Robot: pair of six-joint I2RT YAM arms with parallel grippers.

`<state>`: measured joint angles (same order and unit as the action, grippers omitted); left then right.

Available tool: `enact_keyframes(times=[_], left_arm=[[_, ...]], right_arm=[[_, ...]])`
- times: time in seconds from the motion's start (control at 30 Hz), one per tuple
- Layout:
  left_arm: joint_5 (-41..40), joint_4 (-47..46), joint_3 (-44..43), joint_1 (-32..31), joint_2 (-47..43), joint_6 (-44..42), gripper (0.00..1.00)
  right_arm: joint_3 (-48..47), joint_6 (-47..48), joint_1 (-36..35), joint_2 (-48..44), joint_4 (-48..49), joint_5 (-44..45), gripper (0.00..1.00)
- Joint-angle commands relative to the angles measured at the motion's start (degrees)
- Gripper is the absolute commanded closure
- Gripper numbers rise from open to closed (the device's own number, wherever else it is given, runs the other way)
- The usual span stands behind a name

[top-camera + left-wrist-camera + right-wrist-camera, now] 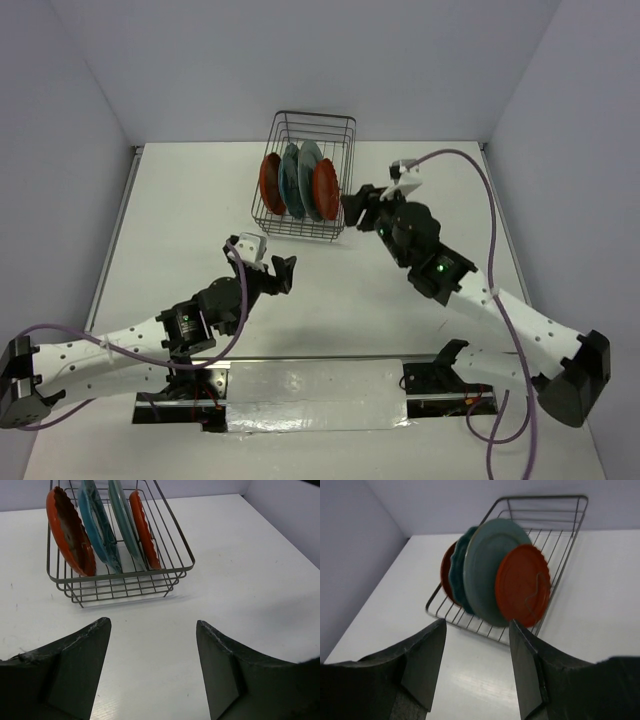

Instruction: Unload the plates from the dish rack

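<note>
The dark wire dish rack (pixel 330 122) stands at the back middle of the table with all the plates upright in it: an orange-red plate (pixel 270 182) on the left, a teal-blue scalloped plate (pixel 292 180), a pale grey-teal plate (pixel 309 178), and an orange-red plate (pixel 325 184) on the right. My right gripper (pixel 355 208) is open and empty just right of the rack, close to the right orange-red plate (pixel 522 585). My left gripper (pixel 282 271) is open and empty over bare table, in front of the rack (pixel 125 587).
White walls enclose the table on the left, back and right. A shiny metal strip (pixel 310 390) lies along the near edge between the arm bases. Purple cables loop from both arms.
</note>
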<state>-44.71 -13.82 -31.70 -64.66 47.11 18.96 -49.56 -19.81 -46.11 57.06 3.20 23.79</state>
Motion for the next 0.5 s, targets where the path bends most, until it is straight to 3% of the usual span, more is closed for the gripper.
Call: enact_keyframes(times=[0.0,0.2,0.47], left_arm=[[-0.6,-3.8,0.5,0.1,-1.8,-1.1,0.19],[-4.5,-2.2,0.5,0.1,-2.2,0.2,0.13],[-5.7,-2.0,0.9,0.1,-3.1,0.9,0.1]], right_arm=[[-5.2,3.4,8.4,6.6,5.9,-10.0,0.4],[-14.9,9.4,11.0,21.3,5.6,-13.3,0.47],[-17.2,12.5,13.1,29.6,10.9,-19.7,0.5]])
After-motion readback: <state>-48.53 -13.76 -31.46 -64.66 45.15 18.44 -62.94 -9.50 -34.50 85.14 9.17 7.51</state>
